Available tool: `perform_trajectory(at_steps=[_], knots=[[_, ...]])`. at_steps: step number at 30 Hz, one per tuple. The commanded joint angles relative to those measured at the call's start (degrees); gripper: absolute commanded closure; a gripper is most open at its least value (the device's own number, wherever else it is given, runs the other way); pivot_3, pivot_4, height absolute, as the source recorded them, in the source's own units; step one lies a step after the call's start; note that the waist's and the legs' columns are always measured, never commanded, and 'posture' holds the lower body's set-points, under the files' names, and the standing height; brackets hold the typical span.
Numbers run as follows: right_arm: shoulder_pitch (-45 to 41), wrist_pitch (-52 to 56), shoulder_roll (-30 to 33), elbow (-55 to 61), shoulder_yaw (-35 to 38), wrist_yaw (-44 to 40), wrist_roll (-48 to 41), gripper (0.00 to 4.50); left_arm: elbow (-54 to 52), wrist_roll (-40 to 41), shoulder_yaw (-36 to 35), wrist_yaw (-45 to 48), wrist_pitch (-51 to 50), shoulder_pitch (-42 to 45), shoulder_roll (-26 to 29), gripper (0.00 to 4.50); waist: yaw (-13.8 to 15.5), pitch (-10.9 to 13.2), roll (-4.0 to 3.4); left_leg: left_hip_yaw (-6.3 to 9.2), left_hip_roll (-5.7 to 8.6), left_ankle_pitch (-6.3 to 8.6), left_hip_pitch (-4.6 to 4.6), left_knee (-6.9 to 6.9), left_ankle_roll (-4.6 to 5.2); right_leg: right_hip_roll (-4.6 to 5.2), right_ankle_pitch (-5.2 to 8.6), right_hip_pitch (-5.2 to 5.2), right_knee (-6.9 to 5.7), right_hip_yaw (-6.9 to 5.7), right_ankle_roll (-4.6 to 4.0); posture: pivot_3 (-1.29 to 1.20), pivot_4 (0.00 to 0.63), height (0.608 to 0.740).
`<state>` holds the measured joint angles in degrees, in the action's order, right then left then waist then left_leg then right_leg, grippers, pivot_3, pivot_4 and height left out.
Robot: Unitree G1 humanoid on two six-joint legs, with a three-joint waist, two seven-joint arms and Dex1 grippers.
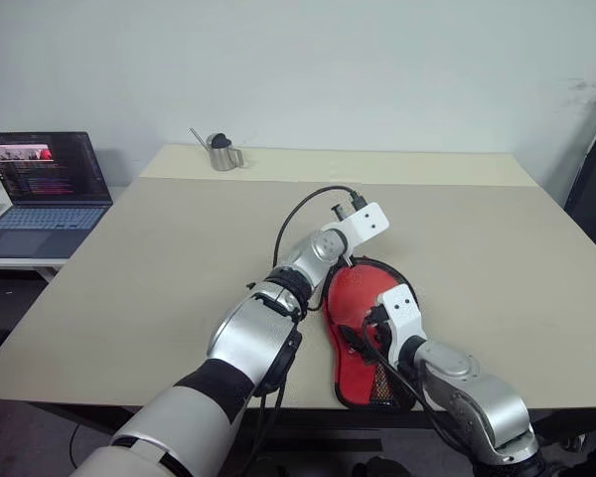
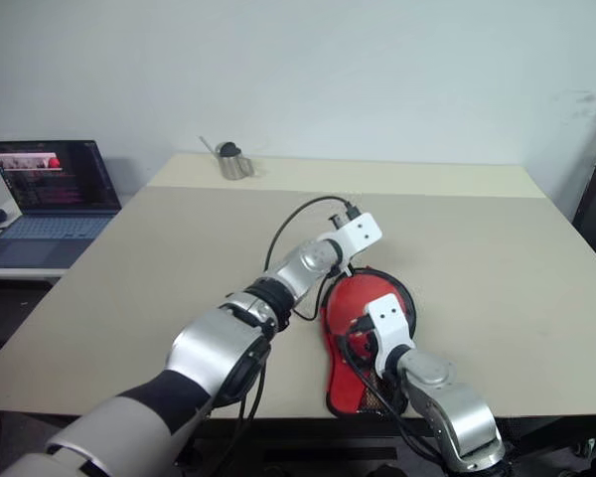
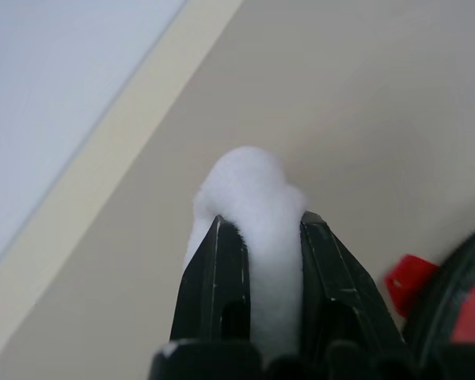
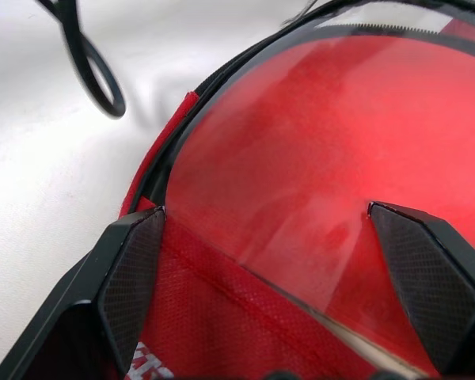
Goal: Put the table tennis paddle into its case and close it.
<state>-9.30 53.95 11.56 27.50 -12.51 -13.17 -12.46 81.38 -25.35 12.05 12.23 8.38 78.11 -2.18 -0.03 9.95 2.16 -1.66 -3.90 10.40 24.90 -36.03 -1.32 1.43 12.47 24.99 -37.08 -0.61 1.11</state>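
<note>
The right gripper (image 4: 265, 237) hovers over the case (image 1: 363, 328) near the counter (image 1: 179, 248) edge, jaws wide, empty. Beyond, the left gripper (image 3: 261, 237) pinches white stuffing (image 3: 249, 186). Snagged stuffing could drag the case. I can see the paddle lies in the case.

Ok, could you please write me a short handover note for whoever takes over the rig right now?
Left pincer: shut on a white fluffy wad, raised beside the case's far edge.
Right pincer: open, empty, over the paddle.
Things: case lies at the table's near edge; paddle lies inside its black zip edging, red face showing.
Done: paddle placed.
Left: close the case.
</note>
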Motion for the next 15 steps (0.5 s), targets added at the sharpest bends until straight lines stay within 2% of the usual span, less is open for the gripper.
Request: perform_trajectory(at_steps=[1,5,9,15], knots=[[2.8,4.1,-0.4,-1.5,-1.4,0.4,-0.5,0.0,-2.1,-1.4,0.5,-4.0,3.6,5.2,-1.4,4.11,0.0,0.0,0.0,0.0,0.0,0.01,0.02,0.0,-0.02,0.01,0.0,-0.01,0.04,0.0,0.01,0.0,0.15,0.74],[3.4,4.8,-0.7,-0.5,-1.3,1.2,-0.6,0.0,-2.0,-2.4,0.5,-4.6,3.7,6.2,-3.1,4.11,0.1,0.0,0.01,-0.01,0.02,0.04,0.03,0.02,-0.07,0.02,0.0,-0.01,0.09,0.0,0.01,0.0,0.15,0.74],[3.7,4.2,-0.8,-0.1,-1.3,2.0,-0.1,0.0,-1.8,-4.0,2.8,1.7,4.9,3.2,-6.5,4.11,0.3,0.0,0.01,-0.01,0.05,0.05,0.05,0.03,-0.09,0.05,0.0,-0.01,0.13,0.0,0.01,0.0,0.15,0.74],[3.2,3.6,-1.2,-0.7,-1.0,2.9,0.5,0.0,-1.8,-5.1,4.3,4.7,5.2,-0.9,-7.2,4.11,0.3,0.0,0.01,-0.01,0.09,0.06,0.05,0.02,-0.09,0.1,0.0,-0.03,0.12,0.0,0.01,0.0,0.15,0.74]])
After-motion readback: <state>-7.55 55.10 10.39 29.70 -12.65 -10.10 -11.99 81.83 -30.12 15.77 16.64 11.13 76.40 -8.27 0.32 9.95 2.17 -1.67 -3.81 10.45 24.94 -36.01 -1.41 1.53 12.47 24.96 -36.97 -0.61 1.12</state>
